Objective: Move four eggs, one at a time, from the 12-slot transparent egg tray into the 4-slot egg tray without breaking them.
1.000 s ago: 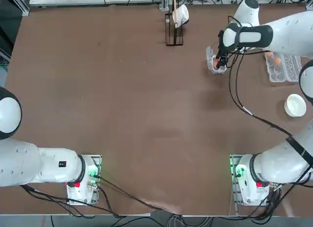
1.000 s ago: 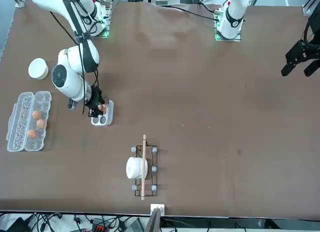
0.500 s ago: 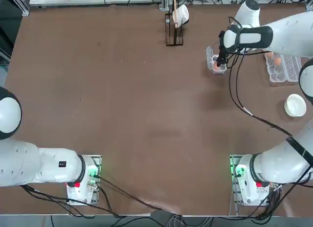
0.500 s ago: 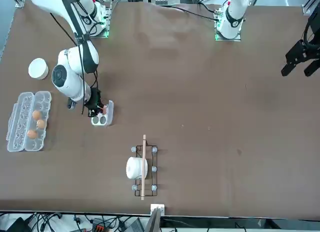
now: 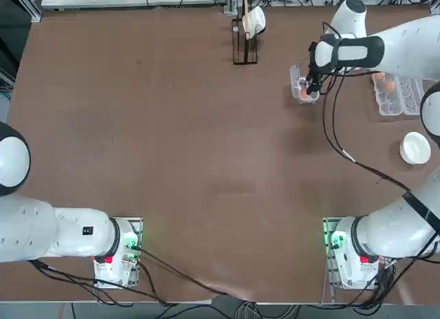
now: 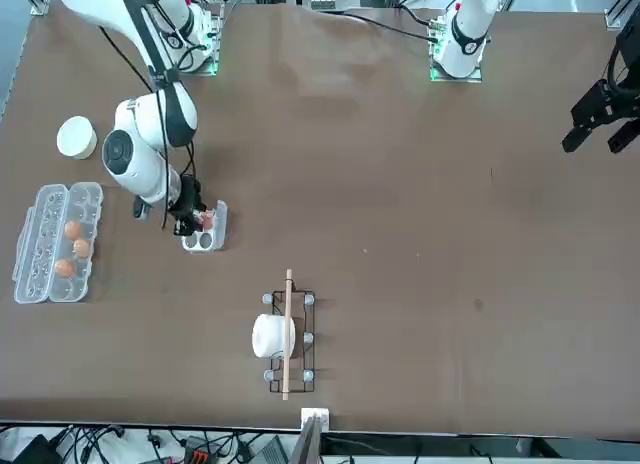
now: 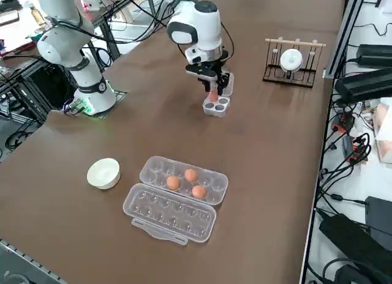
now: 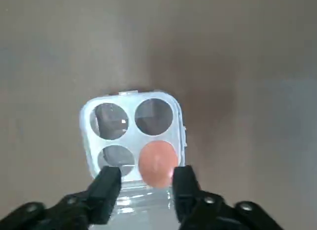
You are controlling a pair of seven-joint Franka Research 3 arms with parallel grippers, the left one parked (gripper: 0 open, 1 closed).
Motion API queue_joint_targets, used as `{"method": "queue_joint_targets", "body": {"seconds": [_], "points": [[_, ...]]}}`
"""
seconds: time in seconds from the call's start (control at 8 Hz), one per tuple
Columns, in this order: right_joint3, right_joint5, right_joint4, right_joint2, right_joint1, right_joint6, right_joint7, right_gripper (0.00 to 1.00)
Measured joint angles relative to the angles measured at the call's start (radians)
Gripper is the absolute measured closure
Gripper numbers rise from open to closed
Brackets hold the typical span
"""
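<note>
Front view: egg point(image 6: 208, 220) partly behind gripper point(image 6: 190, 216)

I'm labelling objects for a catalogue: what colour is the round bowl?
White; the bowl shows best in the top view.

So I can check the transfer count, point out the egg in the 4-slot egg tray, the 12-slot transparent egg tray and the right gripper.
egg point(image 8: 157, 163): right wrist view, middle of its shell
12-slot transparent egg tray point(image 7: 168, 213): right side view, its lid
right gripper point(image 8: 150, 184): right wrist view, between its fingertips
</note>
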Motion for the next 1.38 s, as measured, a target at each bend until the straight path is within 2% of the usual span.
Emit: {"method": "queue_joint_targets", "body": {"seconds": [0.12, 0.25, 0.5, 1.0, 1.12, 1.38], "points": [[-0.018, -0.025, 0.052, -0.009, -0.001, -0.084, 0.000, 0.11], [-0.039, -0.040, 0.112, -0.018, -0.004, -0.173, -0.018, 0.00], [-0.087, -0.048, 0.183, -0.027, -0.017, -0.260, -0.113, 0.00], [-0.217, -0.095, 0.189, -0.017, -0.092, -0.266, -0.408, 0.00], [-0.236, -0.102, 0.189, -0.012, -0.133, -0.265, -0.492, 0.00], [-0.245, -0.107, 0.189, 0.008, -0.244, -0.238, -0.667, 0.00]]}}
